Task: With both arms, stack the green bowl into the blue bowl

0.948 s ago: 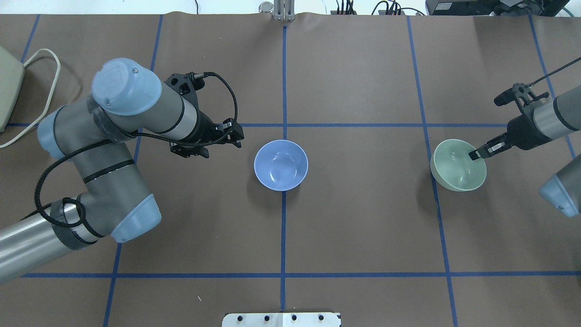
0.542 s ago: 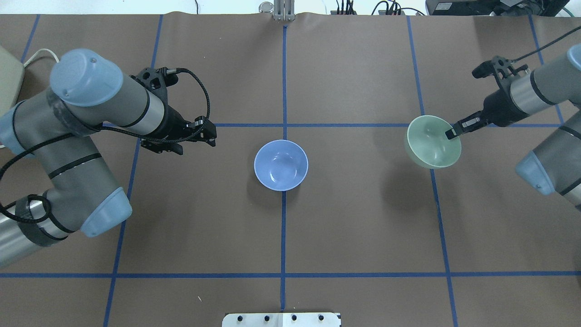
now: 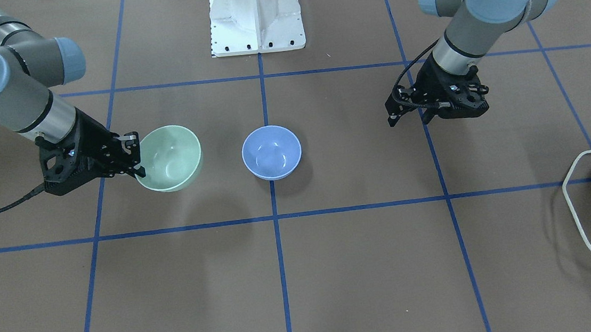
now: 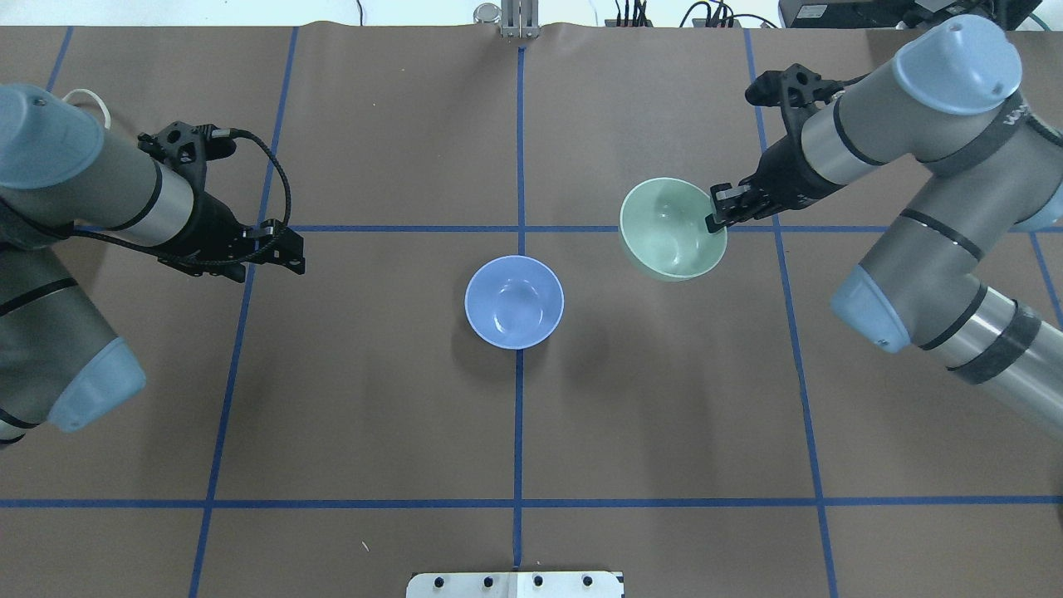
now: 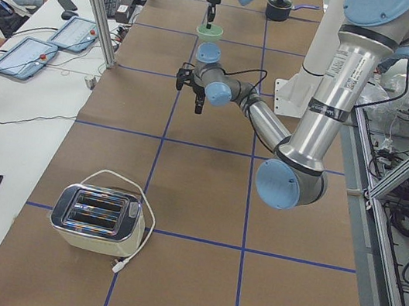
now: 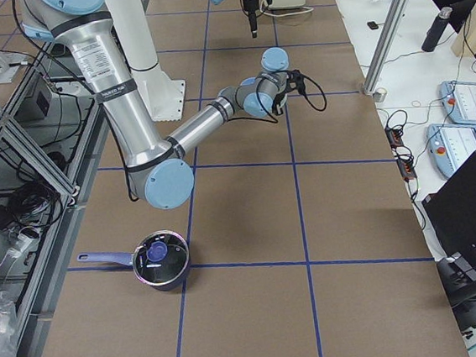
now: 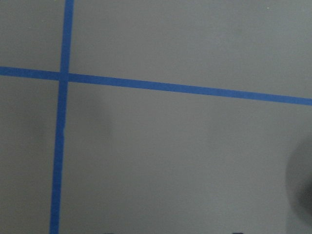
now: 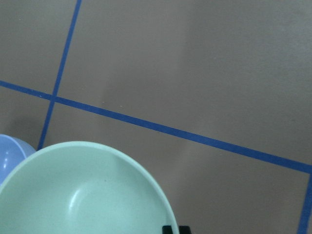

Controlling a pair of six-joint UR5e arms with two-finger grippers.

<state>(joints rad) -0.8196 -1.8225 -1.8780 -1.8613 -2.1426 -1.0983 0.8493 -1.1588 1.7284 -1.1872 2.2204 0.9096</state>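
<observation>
Overhead exterior: green bowl point(image 4: 668, 237) mouth-up, rim pinched by right gripper point(image 4: 715, 219).

The right arm point(image 4: 864, 133) reaches forward with its elbow bent and its forearm sloping down to the wrist. The right pincer point(image 4: 714, 218) points downward, and its fingers are pinched tight on the rim of the green bowl point(image 4: 668, 232). The bowl is held in the air, hanging from the fingertips on the side away from the wrist. The left arm point(image 4: 100, 191) is folded at the elbow, wrist turned down. The left pincer point(image 4: 291, 252) points down too, its fingers spread apart with nothing between them.
</observation>
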